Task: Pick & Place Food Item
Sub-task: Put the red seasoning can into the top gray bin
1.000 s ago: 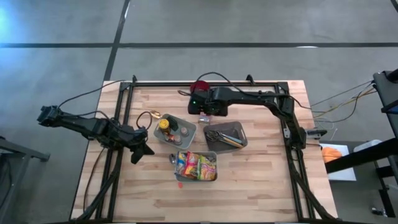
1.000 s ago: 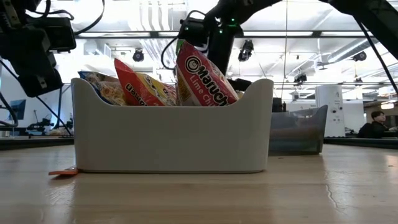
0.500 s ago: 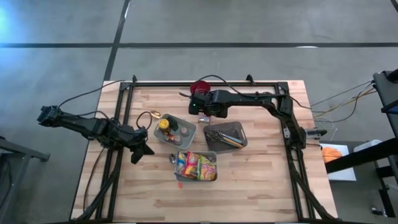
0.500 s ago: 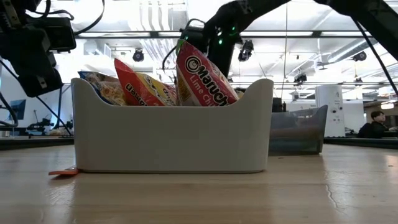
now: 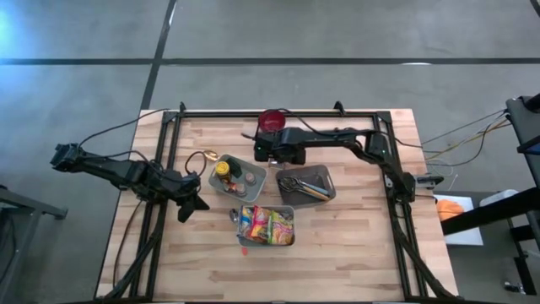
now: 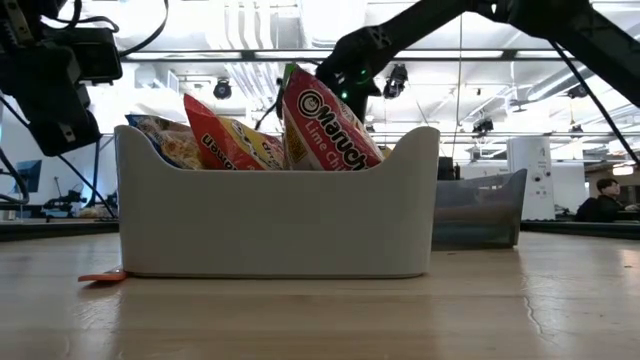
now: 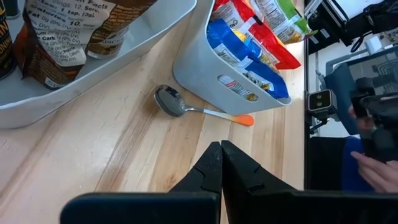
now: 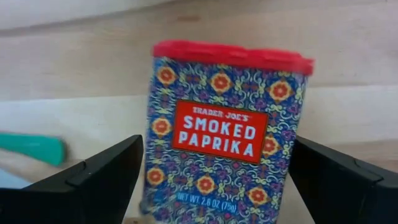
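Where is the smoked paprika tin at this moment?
In the high view the smoked paprika tin stands on the table between the red bowl and the bins, under the right end effector. In the right wrist view it stands between that end effector's open fingers, not gripped.

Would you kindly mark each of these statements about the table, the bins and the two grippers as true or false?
1. The smoked paprika tin stands between the open fingers of the right gripper. True.
2. The left gripper is open wide. False: its fingers are pressed together, holding nothing.
3. A spoon with an orange handle tip lies on the table beside the white bin of snack packets. True.
4. The white bin is empty. False: it holds colourful snack packets.
5. The paprika tin has a green lid. False: its lid is red.
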### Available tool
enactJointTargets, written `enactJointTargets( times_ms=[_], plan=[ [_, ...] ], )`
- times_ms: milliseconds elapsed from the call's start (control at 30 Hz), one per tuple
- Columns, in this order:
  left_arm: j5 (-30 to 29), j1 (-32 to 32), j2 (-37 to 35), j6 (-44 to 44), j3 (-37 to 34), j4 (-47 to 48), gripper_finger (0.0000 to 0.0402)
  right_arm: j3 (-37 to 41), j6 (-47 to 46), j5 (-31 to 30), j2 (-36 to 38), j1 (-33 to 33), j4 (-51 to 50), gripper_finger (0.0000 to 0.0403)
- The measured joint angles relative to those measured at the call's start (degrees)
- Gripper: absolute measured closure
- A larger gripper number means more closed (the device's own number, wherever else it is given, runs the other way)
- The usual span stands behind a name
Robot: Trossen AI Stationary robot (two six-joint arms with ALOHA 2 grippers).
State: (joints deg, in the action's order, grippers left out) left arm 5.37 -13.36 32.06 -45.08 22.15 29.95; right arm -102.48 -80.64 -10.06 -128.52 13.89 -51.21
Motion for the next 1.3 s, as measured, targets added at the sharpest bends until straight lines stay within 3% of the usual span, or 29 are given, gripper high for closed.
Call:
enactJointTargets(
  times_ms=[733,1300],
  plan=[
    [0.0,-0.03,0.01,0.04,0.0,0.33,0.0401,-0.41,-2.87,2.57,-1.52,-0.11,-2.64,0.0029],
    [0.0,-0.03,0.01,0.04,0.0,0.31,0.0401,-0.6,6.32,3.23,-1.48,0.04,-2.66,0.003]
  ],
)
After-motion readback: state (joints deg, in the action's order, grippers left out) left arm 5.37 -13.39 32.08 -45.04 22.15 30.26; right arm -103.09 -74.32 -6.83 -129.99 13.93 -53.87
